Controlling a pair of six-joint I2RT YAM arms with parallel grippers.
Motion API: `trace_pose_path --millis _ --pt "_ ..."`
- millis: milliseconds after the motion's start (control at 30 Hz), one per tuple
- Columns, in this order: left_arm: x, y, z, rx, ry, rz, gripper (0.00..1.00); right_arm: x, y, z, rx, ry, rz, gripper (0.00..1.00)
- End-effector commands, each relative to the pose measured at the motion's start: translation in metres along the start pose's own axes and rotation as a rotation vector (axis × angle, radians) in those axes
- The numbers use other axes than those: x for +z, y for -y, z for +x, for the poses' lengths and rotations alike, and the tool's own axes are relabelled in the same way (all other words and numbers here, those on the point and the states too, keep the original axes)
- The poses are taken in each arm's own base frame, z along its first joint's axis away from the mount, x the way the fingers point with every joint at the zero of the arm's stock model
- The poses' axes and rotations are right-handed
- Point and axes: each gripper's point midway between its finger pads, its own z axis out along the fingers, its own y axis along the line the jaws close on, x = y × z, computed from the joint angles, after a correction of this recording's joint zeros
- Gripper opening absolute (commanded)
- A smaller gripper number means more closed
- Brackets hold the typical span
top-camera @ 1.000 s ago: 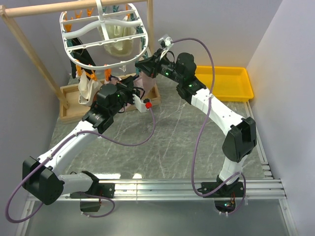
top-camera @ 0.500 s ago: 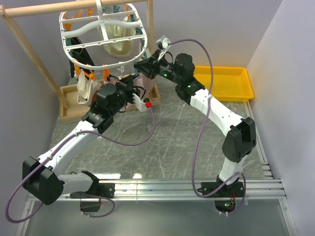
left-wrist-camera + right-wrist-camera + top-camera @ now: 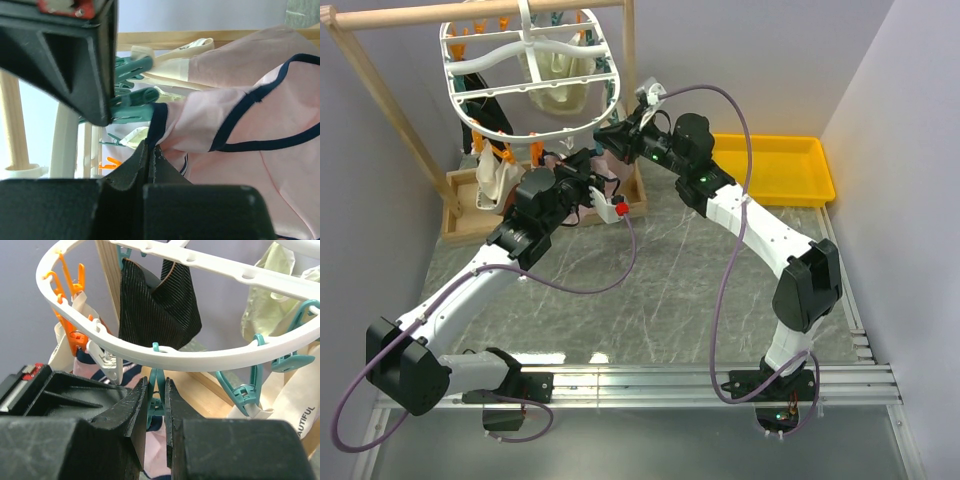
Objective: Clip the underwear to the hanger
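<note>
Underwear (image 3: 235, 90) hangs down, trim in left gripper (image 3: 150, 150) jaws.

The white plastic oval drying hanger (image 3: 450, 85) hangs from the wooden rod frame (image 3: 378, 95). It carries cream garments (image 3: 560, 85) and orange clothespins (image 3: 498, 153). The left gripper (image 3: 588, 166) and right gripper (image 3: 604, 135) converge beneath its near rim, with the pale pink underwear (image 3: 607, 160) between them. A yellow plastic tray (image 3: 775, 170) lies far right on the grey marbled table (image 3: 660, 270).
</note>
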Motion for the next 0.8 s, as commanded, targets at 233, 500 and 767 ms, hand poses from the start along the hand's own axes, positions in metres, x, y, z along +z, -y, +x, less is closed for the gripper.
trace_pose_path --millis 233,500,767 --pt "-0.005 -0.041 -0.001 -0.031 -0.007 -0.120 0.00 -0.011 -0.007 -0.013 -0.052 0.015 0.010 0.00" --pt "-0.004 -0.036 -0.002 -0.030 -0.004 -0.114 0.00 -0.010 -0.015 -0.025 -0.007 0.049 -0.013 0.00" --pt "-0.001 -0.036 -0.004 -0.068 0.004 -0.112 0.00 -0.006 -0.018 -0.027 0.007 0.067 -0.008 0.00"
